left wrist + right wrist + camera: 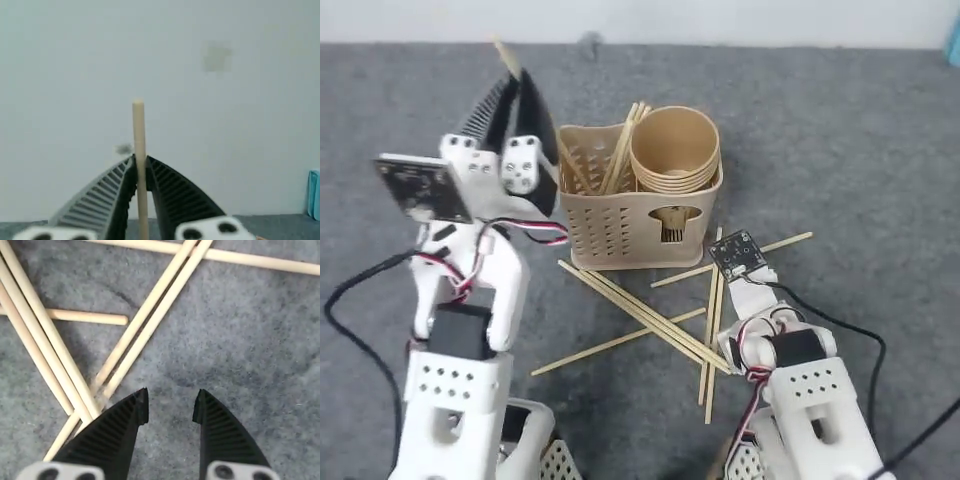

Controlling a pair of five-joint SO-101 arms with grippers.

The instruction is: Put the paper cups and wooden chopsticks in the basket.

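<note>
Chopstick [138,125] in left gripper [140,160] (aloft)

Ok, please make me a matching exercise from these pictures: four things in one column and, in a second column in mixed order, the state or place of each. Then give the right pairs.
Column one
1. left hand
2. right hand
3. paper cups
4. loose chopsticks

Column two
A. stacked inside the basket
B. open, low over the grey mat
C. lying crossed in front of the basket
D. raised, shut on one chopstick

Right pairs: 1-D, 2-B, 3-A, 4-C.
</note>
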